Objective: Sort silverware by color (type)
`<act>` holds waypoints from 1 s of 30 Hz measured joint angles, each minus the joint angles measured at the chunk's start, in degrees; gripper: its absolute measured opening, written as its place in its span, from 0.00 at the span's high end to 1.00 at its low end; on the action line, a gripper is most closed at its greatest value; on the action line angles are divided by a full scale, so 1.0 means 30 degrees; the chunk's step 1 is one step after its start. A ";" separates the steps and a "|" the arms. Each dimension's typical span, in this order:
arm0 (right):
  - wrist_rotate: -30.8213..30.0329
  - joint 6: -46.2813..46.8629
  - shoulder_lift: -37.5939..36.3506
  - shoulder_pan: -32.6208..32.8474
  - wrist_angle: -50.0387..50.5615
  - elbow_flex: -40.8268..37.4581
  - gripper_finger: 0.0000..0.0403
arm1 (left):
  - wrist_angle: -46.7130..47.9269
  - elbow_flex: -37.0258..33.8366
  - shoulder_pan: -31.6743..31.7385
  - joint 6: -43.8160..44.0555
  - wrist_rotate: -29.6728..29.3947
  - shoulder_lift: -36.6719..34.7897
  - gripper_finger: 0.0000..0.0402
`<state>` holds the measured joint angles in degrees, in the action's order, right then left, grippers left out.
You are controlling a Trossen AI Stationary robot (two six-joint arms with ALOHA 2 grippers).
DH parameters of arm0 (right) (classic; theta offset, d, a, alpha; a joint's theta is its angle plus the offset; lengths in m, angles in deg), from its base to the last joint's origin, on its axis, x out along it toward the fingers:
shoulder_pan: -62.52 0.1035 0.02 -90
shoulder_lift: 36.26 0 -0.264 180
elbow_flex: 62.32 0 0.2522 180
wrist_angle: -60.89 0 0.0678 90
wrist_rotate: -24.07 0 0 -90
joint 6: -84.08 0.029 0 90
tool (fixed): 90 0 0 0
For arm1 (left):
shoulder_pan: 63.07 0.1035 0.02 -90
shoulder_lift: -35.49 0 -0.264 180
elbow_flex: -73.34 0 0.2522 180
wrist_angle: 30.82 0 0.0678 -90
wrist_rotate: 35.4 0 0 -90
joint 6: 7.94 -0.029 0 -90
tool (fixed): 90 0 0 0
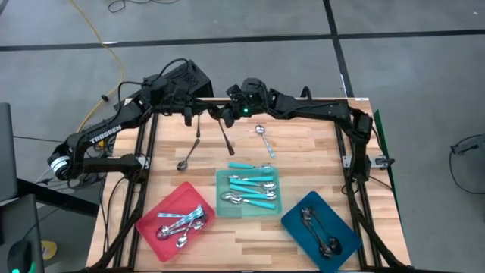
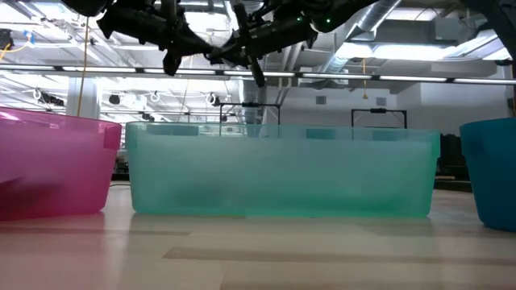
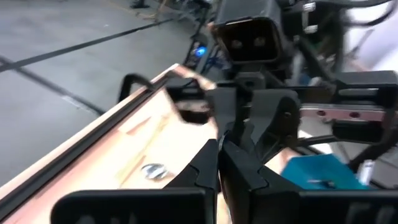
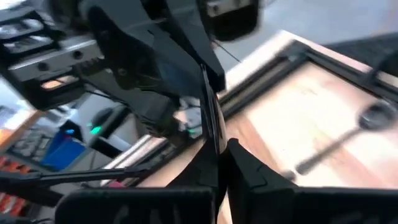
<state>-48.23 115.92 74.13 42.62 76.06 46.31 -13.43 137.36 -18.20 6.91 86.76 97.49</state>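
Note:
A dark spoon (image 1: 226,139) hangs in the air near the table's far edge, with my right gripper (image 1: 218,117) shut on it. Just left of it my left gripper (image 1: 188,115) is shut, and I see nothing between its fingers (image 3: 208,163). The two grippers face each other. Loose on the wood lie a spoon (image 1: 189,152) below the left gripper, a silver spoon (image 1: 264,140) and a turquoise-handled spoon (image 1: 242,165). The red tray (image 1: 155,214) holds silver spoons, the teal tray (image 1: 221,199) turquoise-handled ones, and the blue tray (image 1: 299,227) dark ones. My right gripper pinches the dark spoon between its two fingers at the spoon's far end (image 4: 209,118). The fingers come nearly level from the table's right side and lie across the spoon. The spoon slants down below them (image 2: 256,68), clear of the table.
The three trays stand in a row along the near half of the table. A black frame (image 1: 356,144) runs along the table's sides and far edge. Bare wood shows between the trays and the far edge, around the loose spoons.

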 joint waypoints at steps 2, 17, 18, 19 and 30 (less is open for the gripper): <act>-0.0811 0.0021 0.0000 -0.0002 0.1020 0.0000 0.93 | 0.0673 0.0000 0.0023 -0.0519 -0.0444 0.0000 0.98; -0.3382 -0.1140 0.0000 -0.3335 0.3128 -0.0002 0.93 | 0.3048 0.0007 0.0797 -0.4457 -0.7443 -0.0022 0.57; -0.3434 -0.1133 0.0000 -0.3656 0.3163 -0.0006 0.93 | 0.3048 0.0007 0.1136 -0.4361 -0.7395 -0.0022 0.57; -0.3434 -0.1133 -0.0011 -0.3978 0.3289 0.0046 0.93 | 0.3078 0.0017 0.1502 -0.4095 -0.7178 -0.0022 0.56; -0.6316 -0.5804 -0.0528 -0.6135 1.2954 0.3472 0.93 | 0.5541 0.1062 0.4774 -0.2992 -0.2501 -0.0051 0.57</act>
<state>-67.18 98.51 72.55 24.22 114.93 56.72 3.19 140.55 -3.88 -2.07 79.26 97.33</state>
